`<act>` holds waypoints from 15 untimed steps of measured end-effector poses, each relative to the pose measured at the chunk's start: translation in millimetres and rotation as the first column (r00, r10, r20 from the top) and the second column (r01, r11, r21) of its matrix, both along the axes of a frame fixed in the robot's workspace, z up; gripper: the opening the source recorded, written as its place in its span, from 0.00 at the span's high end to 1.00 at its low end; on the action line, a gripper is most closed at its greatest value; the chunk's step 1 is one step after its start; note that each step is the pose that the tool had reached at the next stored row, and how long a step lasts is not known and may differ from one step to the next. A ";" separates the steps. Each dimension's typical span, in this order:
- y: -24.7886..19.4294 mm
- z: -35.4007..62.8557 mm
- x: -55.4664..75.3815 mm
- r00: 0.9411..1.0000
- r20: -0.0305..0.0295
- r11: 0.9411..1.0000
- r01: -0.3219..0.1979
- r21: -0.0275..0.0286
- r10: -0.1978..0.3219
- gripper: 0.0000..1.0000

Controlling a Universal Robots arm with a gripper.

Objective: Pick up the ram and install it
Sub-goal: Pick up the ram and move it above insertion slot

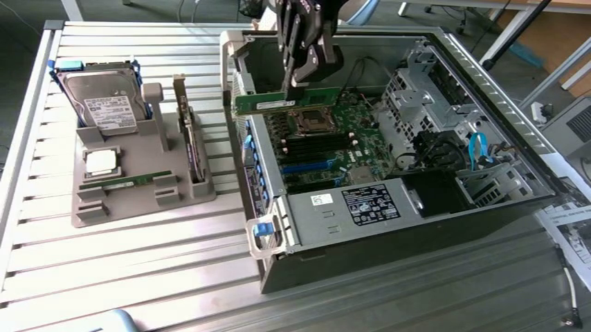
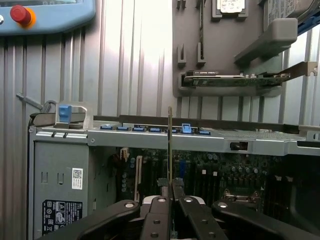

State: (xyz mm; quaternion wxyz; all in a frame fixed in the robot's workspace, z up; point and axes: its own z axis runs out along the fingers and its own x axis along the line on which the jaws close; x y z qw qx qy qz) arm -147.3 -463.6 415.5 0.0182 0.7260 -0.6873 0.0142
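Gripper (image 1: pixel 297 84) is clamped on the ram (image 1: pixel 268 104), with the motherboard (image 1: pixel 356 149) slots right below it. If the stick's tilted or off-line, I reckon it jams or misses.

Labels in sight, but no wording I can read from here.

I see a white printed label (image 1: pixel 111 112) on the hard drive (image 1: pixel 93 86) and a pale strip sticker (image 1: pixel 274 105) on the ram (image 1: pixel 300 101). On the computer case (image 1: pixel 388 241) there is a black label (image 1: pixel 370 205) with white print, beside a small white sticker (image 1: pixel 320 199) bearing a square code. The print on every one is too small for me to make out, and so is that on the printed sheet (image 1: pixel 565 220) at the exterior view's right.
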 end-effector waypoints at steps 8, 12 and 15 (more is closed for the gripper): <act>0.0 0.0 5.8 1.000 0.000 1.000 0.000 -0.001 0.000 0.88; 0.0 0.0 8.4 1.000 0.000 1.000 0.000 -0.002 0.000 0.88; 0.0 0.0 11.6 1.000 0.000 1.000 0.000 -0.003 0.000 0.88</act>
